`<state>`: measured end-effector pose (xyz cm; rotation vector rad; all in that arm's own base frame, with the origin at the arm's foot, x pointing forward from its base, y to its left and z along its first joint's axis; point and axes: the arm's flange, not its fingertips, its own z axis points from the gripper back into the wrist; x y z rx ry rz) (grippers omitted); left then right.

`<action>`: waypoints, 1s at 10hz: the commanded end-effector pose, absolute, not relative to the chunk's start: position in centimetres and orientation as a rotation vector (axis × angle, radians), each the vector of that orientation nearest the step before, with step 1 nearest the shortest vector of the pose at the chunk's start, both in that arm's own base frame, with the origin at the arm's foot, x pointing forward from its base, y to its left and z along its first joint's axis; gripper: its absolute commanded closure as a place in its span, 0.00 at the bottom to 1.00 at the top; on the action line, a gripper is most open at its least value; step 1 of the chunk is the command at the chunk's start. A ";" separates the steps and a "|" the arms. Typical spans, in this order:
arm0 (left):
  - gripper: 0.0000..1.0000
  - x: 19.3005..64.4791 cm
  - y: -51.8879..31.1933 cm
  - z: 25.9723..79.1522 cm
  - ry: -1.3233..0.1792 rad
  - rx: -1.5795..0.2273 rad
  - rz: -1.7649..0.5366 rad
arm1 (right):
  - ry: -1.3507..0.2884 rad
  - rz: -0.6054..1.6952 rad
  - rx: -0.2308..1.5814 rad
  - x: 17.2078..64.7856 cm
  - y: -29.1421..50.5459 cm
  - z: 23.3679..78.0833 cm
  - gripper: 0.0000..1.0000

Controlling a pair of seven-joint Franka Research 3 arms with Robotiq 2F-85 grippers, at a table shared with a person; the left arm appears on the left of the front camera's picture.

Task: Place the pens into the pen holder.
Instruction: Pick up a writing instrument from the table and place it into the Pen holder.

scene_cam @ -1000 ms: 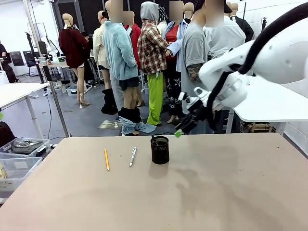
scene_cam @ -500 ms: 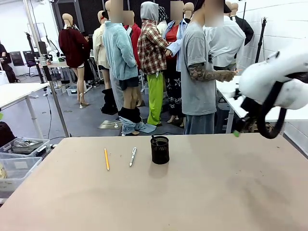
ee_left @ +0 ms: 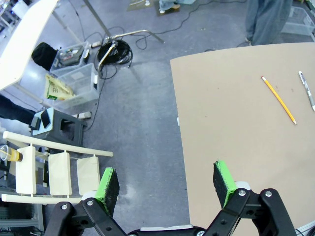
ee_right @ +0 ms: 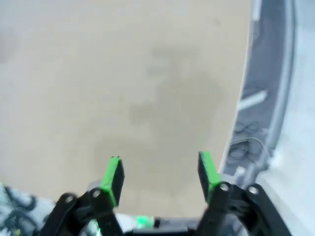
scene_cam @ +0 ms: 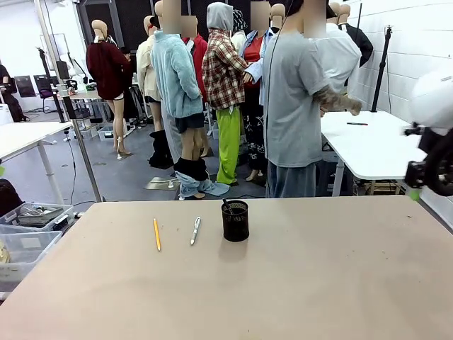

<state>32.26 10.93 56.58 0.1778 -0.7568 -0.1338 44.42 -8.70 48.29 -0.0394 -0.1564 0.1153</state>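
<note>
While both arms hang clear of the pens, we note the left gripper [ee_left: 167, 179] over the worktop's [scene_cam: 318, 283] left edge, fingers wide apart and empty. The right gripper [ee_right: 161, 174] also has its fingers apart, holding nothing. A yellow pencil [scene_cam: 156, 234] and silver pen [scene_cam: 195, 231] lie just left of the pen holder [scene_cam: 235, 220], far centre, with a dark pen [scene_cam: 226, 206] standing inside it.

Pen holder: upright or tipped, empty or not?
Pen holder upright on table, not empty: a dark pen pokes above rim. Yellow pencil, silver pen lie outside.

Tan tabletop [scene_cam: 304, 297]: near half and right side open. Far middle: black mesh cylindrical pen holder [scene_cam: 235, 221] upright; yellow pencil [scene_cam: 156, 234], silver-white pen [scene_cam: 195, 231] flat just left.
</note>
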 end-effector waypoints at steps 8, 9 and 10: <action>0.00 42.3 -2.9 58.1 -0.614 0.006 -0.255 | -0.147 0.055 -0.052 43.0 -12.4 48.4 0.24; 0.00 45.1 -6.1 56.9 -0.509 0.038 -0.152 | -0.147 0.055 -0.052 43.0 -12.4 48.4 0.24; 0.00 47.4 -9.7 55.1 -0.439 0.057 -0.046 | -0.147 0.055 -0.052 43.0 -12.4 48.4 0.24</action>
